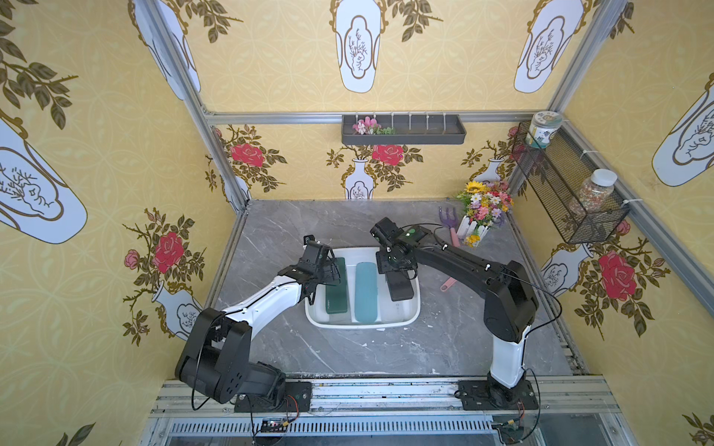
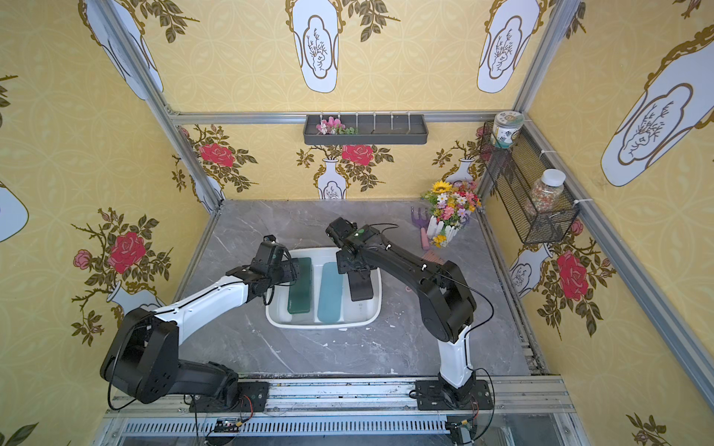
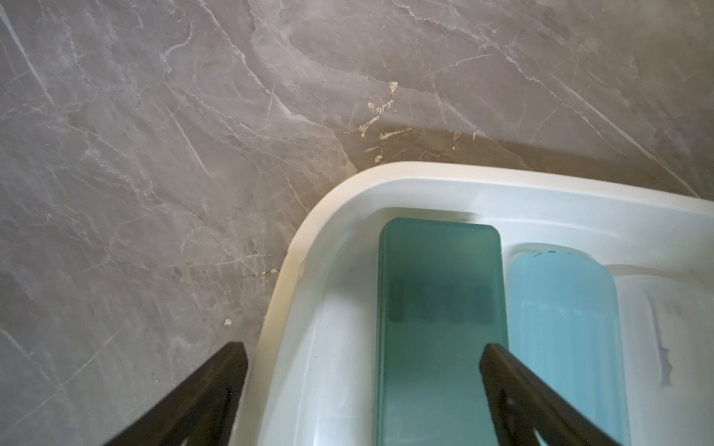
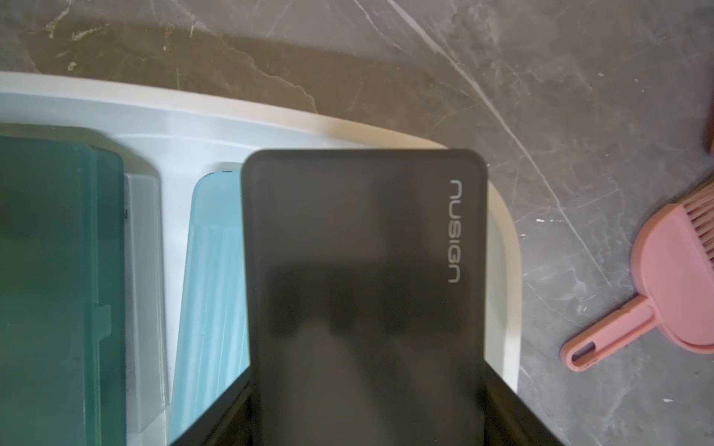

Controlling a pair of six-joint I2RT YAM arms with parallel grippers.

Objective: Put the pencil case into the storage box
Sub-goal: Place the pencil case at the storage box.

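Mid-frame in both top views, on the grey marble tabletop (image 1: 444, 340): white storage box (image 1: 361, 324), shallow and thick-rimmed. Inside, lying flat side by side: dark green pencil case (image 1: 335, 295) toward the left wall, teal pencil case (image 1: 366, 293) in the middle.

Over the right part of the box: black pencil case (image 1: 400, 289), lettered NUSIGN, clamped at its upper end in the right gripper (image 1: 396, 275). Possibly clear of the box floor; hard to tell from above.

At the left gripper (image 3: 365, 386): fingers (image 3: 216, 386) spread wide, holding nothing, hovering above the dark green case and the box's left rim.

Upper middle, on the back wall: dark grey divided tray (image 1: 425, 138) with pink artificial flowers (image 1: 365, 125) at its left end.

Upper right: black wire-mesh basket (image 1: 560, 193) holding a labelled jar (image 1: 543, 129) and a clear jar (image 1: 595, 191) with speckled fill.

Right of the box: pink hand brush (image 4: 676, 278). Farther up: white picket planter (image 1: 477, 231) of mixed flowers, purple garden fork (image 1: 449, 222) beside it.
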